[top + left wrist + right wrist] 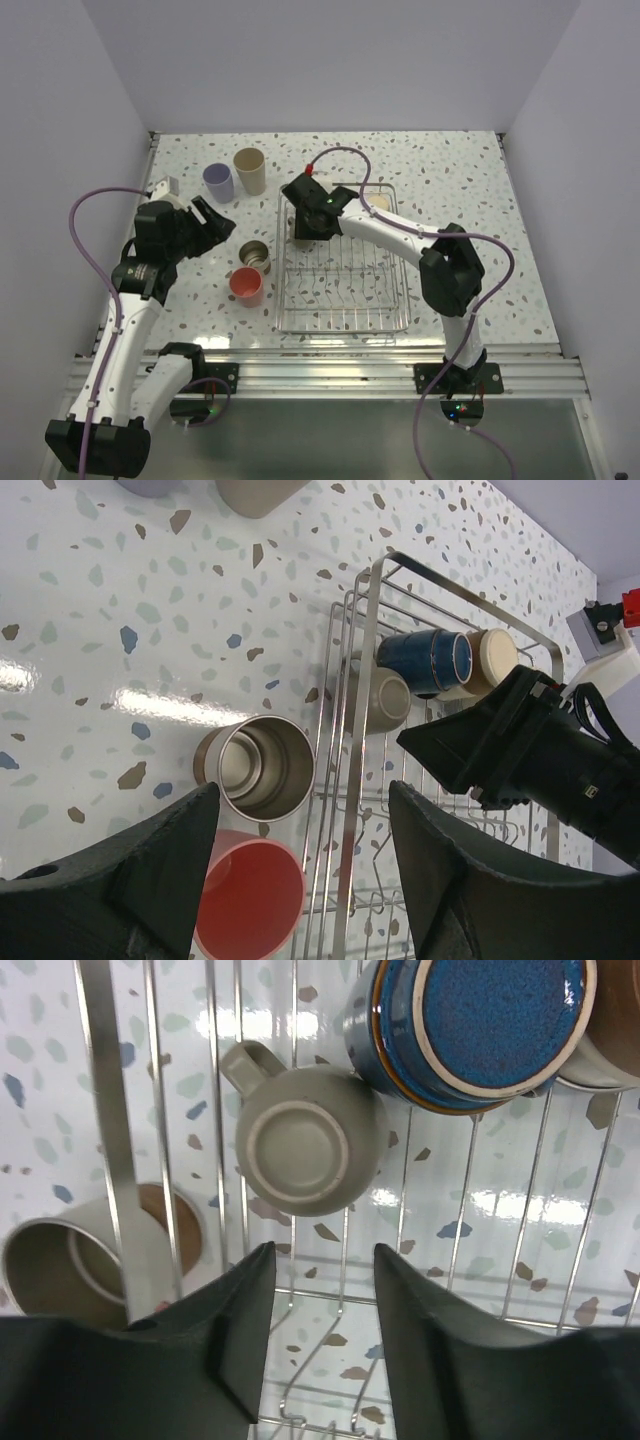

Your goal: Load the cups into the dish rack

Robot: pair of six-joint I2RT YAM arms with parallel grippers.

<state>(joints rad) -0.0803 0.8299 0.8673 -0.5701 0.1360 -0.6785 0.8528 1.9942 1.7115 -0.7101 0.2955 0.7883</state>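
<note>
The silver wire dish rack (345,318) sits mid-table. In the right wrist view an upturned grey mug (305,1145), a dark blue mug (470,1025) and a cream cup (610,1030) lie in its far end. My right gripper (322,1260) is open and empty, hovering over the rack (105,1110) just short of the grey mug. A steel cup (255,257) and a coral-pink cup (246,287) stand left of the rack. My left gripper (300,800) is open and empty above them, the steel cup (255,767) and coral cup (250,900) at its left finger.
A lavender tumbler (218,182) and a tall beige tumbler (250,170) stand at the back left of the table. The right arm (440,260) lies across the rack's far right. The left wrist view shows the right gripper body (540,755) over the rack.
</note>
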